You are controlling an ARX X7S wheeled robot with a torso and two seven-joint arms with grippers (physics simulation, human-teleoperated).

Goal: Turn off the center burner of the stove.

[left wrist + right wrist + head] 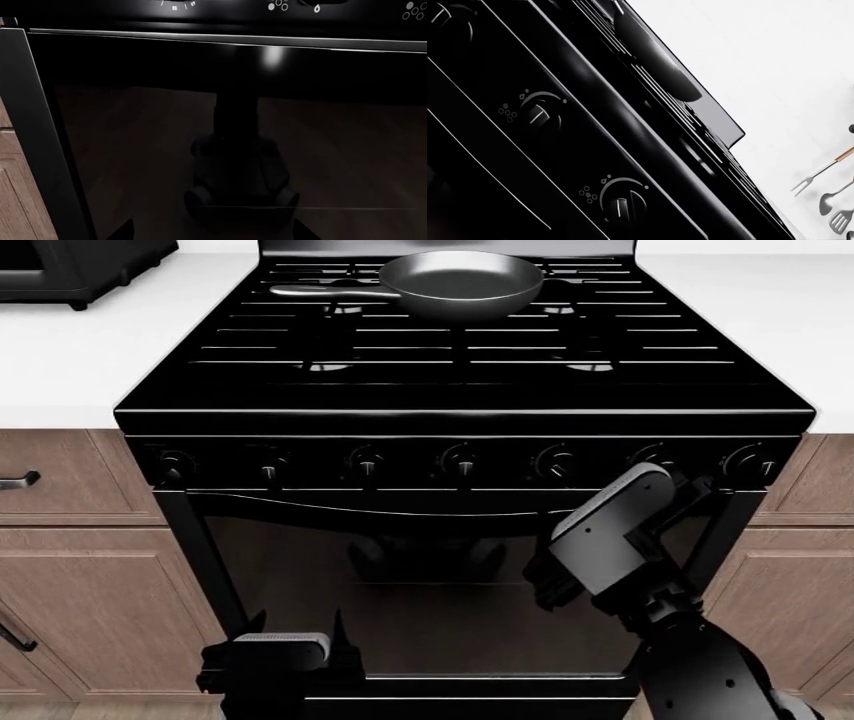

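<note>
Nearest, left gripper point(274, 648) low before the oven door, right gripper point(663, 502) raised near the knobs point(461, 462); spread or pressed together, cannot tell. Behind, stove point(467, 370) with pan point(461, 282). Risk: seven identical knobs, wrong one turned.

frying pan point(462, 282) on rear grates | microwave point(74, 265) on counter point(80, 350) | utensils point(834, 192) hanging

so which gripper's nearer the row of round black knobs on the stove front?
Right. The right gripper is raised just below the round black knobs, toward their right end; the left gripper sits low, near the bottom of the dark glass oven door.
</note>
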